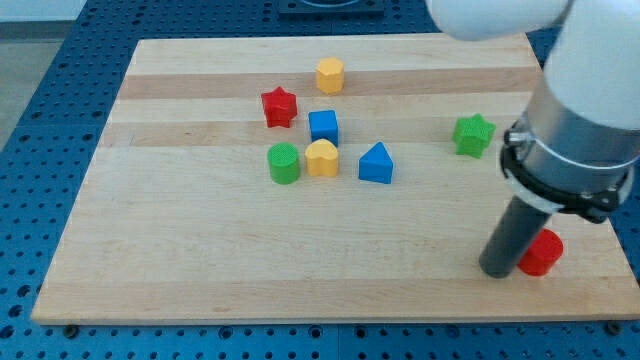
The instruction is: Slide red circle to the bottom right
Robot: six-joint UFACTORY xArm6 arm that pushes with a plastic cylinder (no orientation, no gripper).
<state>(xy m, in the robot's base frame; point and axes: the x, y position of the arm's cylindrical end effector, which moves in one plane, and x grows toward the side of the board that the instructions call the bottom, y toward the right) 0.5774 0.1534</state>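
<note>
The red circle (543,253) is a small red cylinder on the wooden board (200,250), near the view's bottom right corner. My tip (497,270) rests on the board just left of the red circle, touching or almost touching its left side. The dark rod hides part of the circle's left edge.
A green star (473,134) lies above the rod at the right. A cluster sits at centre top: yellow hexagon (330,75), red star (279,107), blue cube (323,126), green cylinder (284,163), yellow block (322,158), blue triangle (376,163). The board's right edge is close to the red circle.
</note>
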